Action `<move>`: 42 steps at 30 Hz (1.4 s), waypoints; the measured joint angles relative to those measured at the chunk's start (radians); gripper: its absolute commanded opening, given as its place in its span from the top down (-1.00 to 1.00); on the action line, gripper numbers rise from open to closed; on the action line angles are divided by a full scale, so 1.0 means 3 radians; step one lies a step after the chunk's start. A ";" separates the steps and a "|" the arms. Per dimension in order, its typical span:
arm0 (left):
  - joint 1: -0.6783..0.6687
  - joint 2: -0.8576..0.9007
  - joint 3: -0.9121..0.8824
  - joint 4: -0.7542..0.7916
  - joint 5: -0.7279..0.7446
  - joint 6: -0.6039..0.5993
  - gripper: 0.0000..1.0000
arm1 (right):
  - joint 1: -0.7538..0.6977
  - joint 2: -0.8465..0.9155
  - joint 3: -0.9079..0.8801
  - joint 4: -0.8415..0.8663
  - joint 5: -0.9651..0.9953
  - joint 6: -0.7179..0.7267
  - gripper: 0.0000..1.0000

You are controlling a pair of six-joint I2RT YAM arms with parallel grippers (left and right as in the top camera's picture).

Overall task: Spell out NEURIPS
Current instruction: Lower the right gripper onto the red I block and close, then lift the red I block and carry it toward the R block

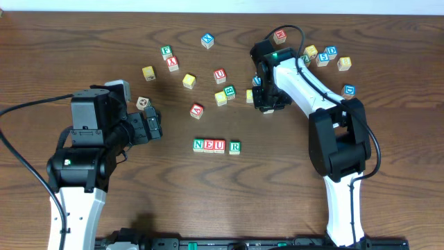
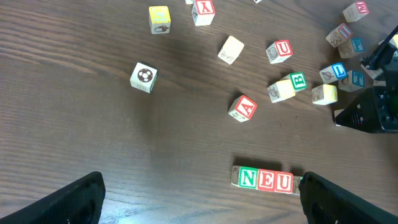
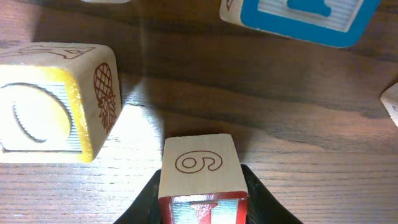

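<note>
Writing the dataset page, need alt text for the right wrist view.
A wooden cube, numeral 6 or 9 on top, red-edged face below, sits between the dark fingers of the right gripper; firm contact unclear. A yellow cube with a pineapple drawing lies at left, a blue-faced cube at upper right.

The view is filled by a bench (image 1: 208,201) of dark brown wood, its grain laid from side to side. Along the far edge a narrow pale strip (image 1: 388,4) is seen, too thin to be identified. The surface is lit from above, and a bright glare patch (image 3: 134,127) is thrown on the wood in the right wrist view.
</note>
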 measured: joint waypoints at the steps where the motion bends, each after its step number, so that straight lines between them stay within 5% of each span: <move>1: 0.0000 0.0000 0.0000 0.0000 0.0000 0.0000 -0.96 | 0.0000 0.0000 0.0000 -0.0006 0.0000 0.0000 0.61; 14: 0.0000 0.0000 0.0000 0.0000 0.0000 0.0000 -0.96 | 0.0001 0.0000 0.0000 -0.0196 -0.0069 0.0000 0.97; 23: 0.0000 0.0000 0.0000 0.0000 0.0000 0.0000 -0.96 | 0.0043 -0.0104 -0.0001 -0.0327 -0.0125 0.0104 0.97; 30: 0.0000 0.0000 0.0000 -0.0001 0.0000 0.0000 -0.96 | 0.0342 -0.0917 -0.0312 -0.0224 0.0140 0.0347 0.97; 42: 0.0001 0.0000 0.0001 0.0000 0.0000 0.0000 -0.96 | 0.0659 -0.2345 -0.1925 0.0492 0.0340 0.0875 0.97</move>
